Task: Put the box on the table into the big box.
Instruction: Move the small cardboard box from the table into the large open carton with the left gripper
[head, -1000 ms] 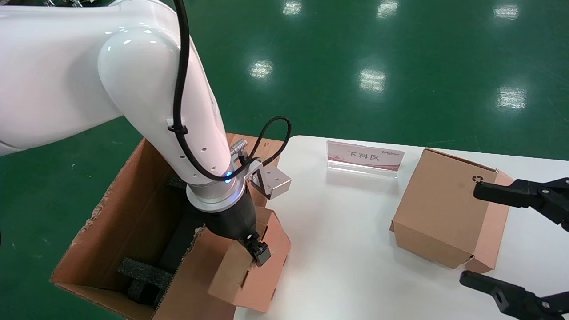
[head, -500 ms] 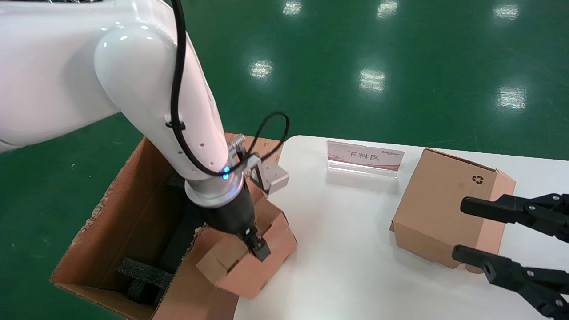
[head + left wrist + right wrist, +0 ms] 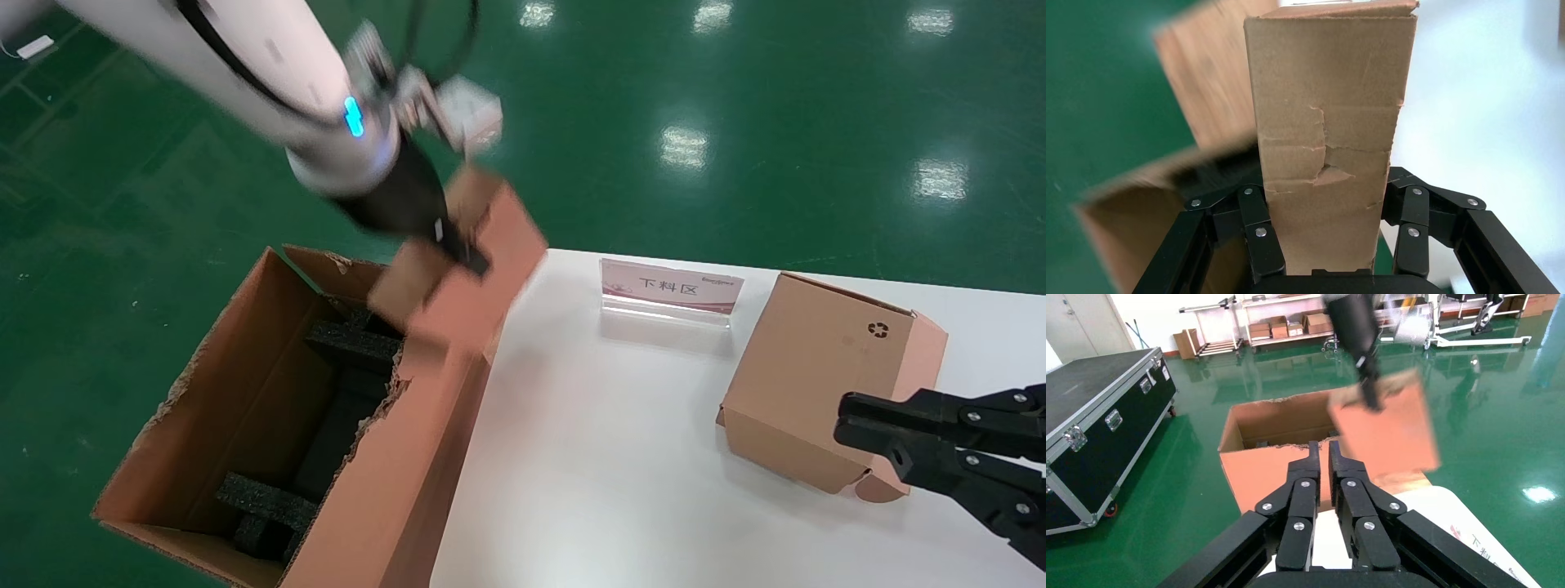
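Bright, even overhead light falls on the scene. The glossy green floor (image 3: 735, 122) carries white patches of glare from ceiling lamps. The smooth white tabletop (image 3: 621, 457) bears soft shadows beside the things on it. The white left arm (image 3: 270, 82) and the small brown cardboard box (image 3: 458, 278) are smeared by motion blur.

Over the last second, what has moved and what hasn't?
The left end effector, clamped on the box, swung it up off the table edge to hang above the big box. The right end effector stayed in place and closed beside the recycling-symbol box. That box, the big box and the sign stayed put.
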Action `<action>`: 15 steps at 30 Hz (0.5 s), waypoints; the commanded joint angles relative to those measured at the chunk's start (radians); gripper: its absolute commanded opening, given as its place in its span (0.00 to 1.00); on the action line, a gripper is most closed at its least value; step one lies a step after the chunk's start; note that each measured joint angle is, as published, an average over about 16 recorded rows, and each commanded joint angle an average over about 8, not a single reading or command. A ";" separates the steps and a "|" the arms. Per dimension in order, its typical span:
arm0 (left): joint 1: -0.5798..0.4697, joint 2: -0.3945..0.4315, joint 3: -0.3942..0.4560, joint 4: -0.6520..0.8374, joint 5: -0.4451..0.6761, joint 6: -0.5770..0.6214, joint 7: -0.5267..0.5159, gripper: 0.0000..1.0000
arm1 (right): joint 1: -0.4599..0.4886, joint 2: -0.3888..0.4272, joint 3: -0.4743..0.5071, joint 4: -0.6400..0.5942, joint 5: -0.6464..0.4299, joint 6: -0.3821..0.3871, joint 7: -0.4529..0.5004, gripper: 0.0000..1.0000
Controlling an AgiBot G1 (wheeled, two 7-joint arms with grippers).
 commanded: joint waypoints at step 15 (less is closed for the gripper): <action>-0.182 -0.130 -0.146 0.047 0.091 -0.008 0.183 0.00 | 0.000 0.000 0.000 0.000 0.000 0.000 0.000 1.00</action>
